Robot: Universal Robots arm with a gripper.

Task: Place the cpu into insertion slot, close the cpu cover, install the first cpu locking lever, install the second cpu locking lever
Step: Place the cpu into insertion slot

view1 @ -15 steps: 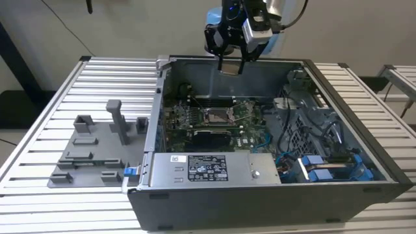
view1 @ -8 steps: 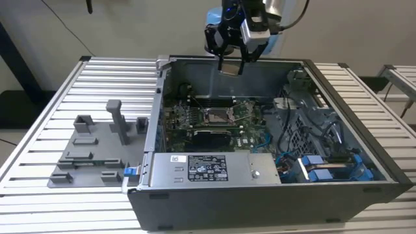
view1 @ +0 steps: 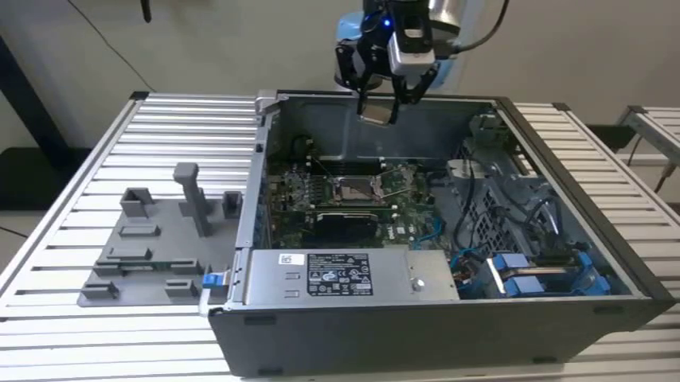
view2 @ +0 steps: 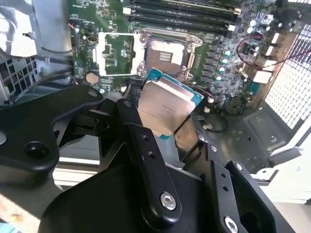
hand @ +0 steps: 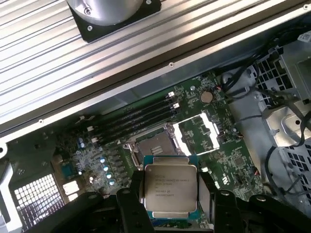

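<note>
My gripper hangs above the far wall of the open computer case, shut on the cpu. In both wrist views the cpu is a flat silver-topped square with a teal edge, clamped between the two black fingers by opposite sides. Below it on the green motherboard lies the insertion slot, uncovered. The cpu cover, a silvery frame with a window, is swung open beside the slot.
A grey power supply with a label fills the case's near side. Cables and blue connectors crowd the exterior view's right. Memory slots run beside the socket. A grey fixture with parts sits on the slatted table at the left.
</note>
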